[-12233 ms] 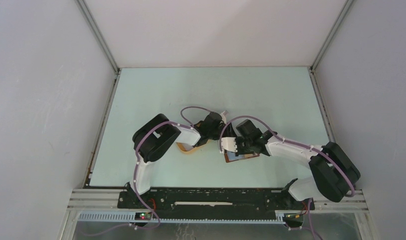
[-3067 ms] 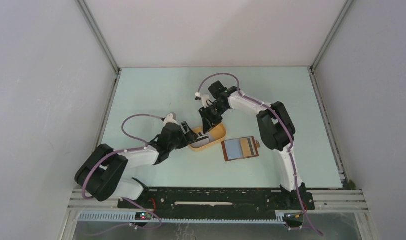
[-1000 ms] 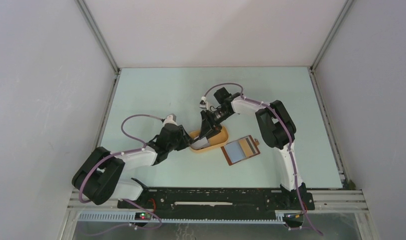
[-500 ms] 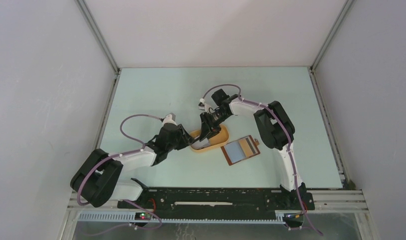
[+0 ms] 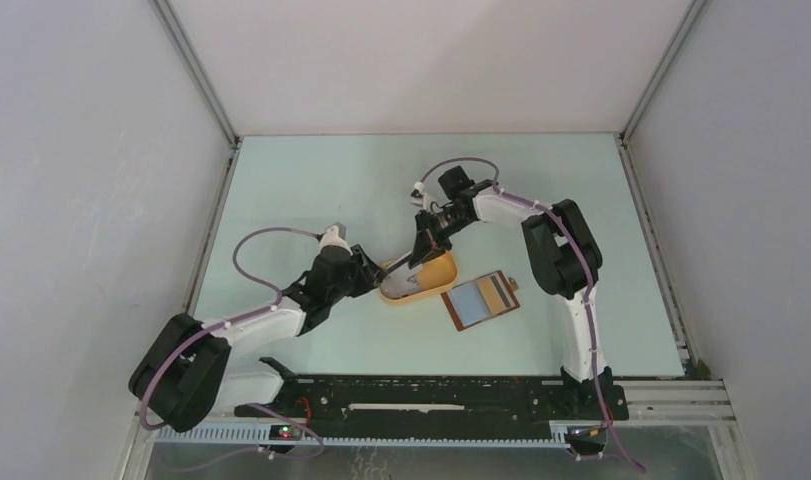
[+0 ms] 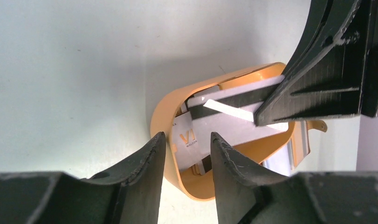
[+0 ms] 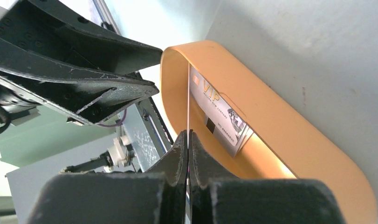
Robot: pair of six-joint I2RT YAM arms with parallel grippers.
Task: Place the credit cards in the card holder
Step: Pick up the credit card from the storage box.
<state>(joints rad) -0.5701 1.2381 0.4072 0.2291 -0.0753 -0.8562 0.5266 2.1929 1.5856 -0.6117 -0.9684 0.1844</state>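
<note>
Right pincer (image 7: 188,140): clamped on credit card (image 6: 224,100) standing edge-up inside orange tray (image 7: 289,135), ready for lifting | Left pincer (image 6: 186,140): part-open astride tray wall, seemingly steadying it | Card holder (image 5: 479,299): unfolded on tabletop (image 5: 311,190) beside tray, awaiting cards.

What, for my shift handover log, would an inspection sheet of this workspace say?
surface: pale green table, no spills seen.
job's things: card holder lies open beside the orange tray, unheld; one credit card tilted up in the right gripper; VIP card leans on the tray wall.
clutter: orange tray, holding the cards.
grippers: right gripper shut on the credit card; left gripper open, fingers astride the tray's end wall.
cables: purple cables loop along both arms.
surroundings: white walls, metal frame posts.
</note>
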